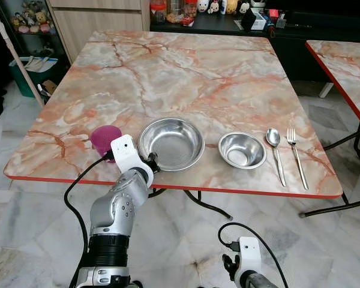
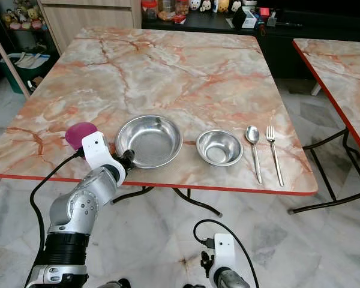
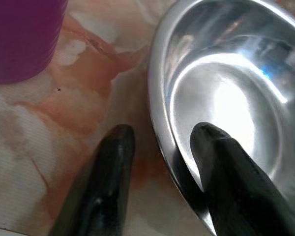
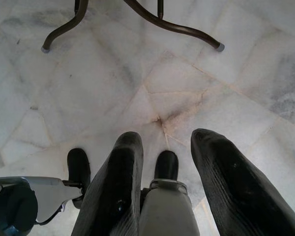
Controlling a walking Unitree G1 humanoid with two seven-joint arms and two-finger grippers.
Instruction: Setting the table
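A large steel bowl (image 1: pixel 171 143) sits near the front edge of the marble table (image 1: pixel 186 66). To its right lie a small steel bowl (image 1: pixel 242 149), a spoon (image 1: pixel 276 150) and a fork (image 1: pixel 296 156) in a row. A purple cup (image 1: pixel 105 139) stands just left of the large bowl. My left gripper (image 3: pixel 160 135) is open at the bowl's near-left rim (image 3: pixel 160 98), one finger inside the bowl and the other outside above the tabletop. My right gripper (image 4: pixel 167 140) hangs open low over the floor.
A second marble table (image 1: pixel 348 66) stands to the right with a gap between. A broom handle (image 1: pixel 15 54) leans at the far left. Shelves and a dark counter (image 1: pixel 228 21) line the back. Table legs (image 1: pixel 210 207) stand on the tiled floor.
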